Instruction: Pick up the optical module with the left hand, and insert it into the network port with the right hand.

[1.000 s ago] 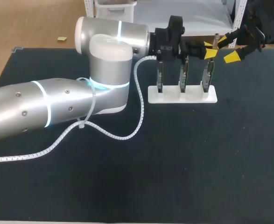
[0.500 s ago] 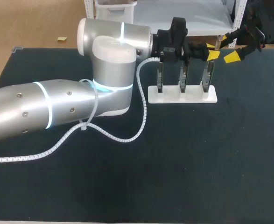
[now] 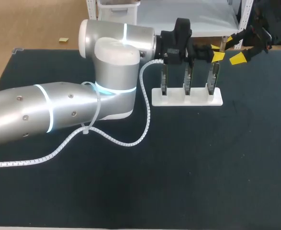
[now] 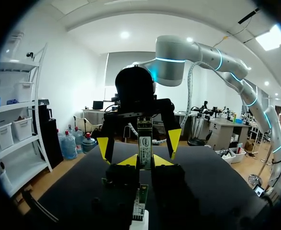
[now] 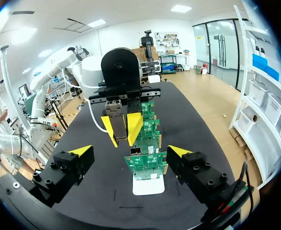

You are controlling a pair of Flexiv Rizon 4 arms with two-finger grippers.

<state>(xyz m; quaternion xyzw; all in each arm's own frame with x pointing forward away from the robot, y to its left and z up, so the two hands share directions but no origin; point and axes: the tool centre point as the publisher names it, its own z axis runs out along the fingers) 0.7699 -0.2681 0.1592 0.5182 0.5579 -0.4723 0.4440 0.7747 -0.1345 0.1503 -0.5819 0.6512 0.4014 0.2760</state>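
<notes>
Head view, read from my left side to my right, with both wrist views.

(a) My left arm (image 3: 59, 108), silver with lit rings, lies across the dark table (image 3: 188, 172). A white spiral cable (image 3: 130, 139) trails off it in loops over the cloth.

(b) The white stand (image 3: 187, 97) holds three green circuit boards (image 3: 188, 76) upright in a row. Which part on them is the network port I cannot make out.

(c) The left gripper (image 3: 215, 51) is above the right end of the stand, over the rightmost board. Its yellow tips are clenched on the optical module (image 4: 145, 141), one on each side. The module is a slim metal bar that stands upright, clear of the boards beneath it. The face turned to the left wrist camera carries a white label with a dark round mark and lines of small print, too fine to read.

(d) The right gripper (image 3: 235, 49) comes in from the far right corner and faces the left one. Its fingers (image 5: 181, 151) are spread wide, one on each side of the module and touching neither it nor the other gripper. It grasps nothing.
</notes>
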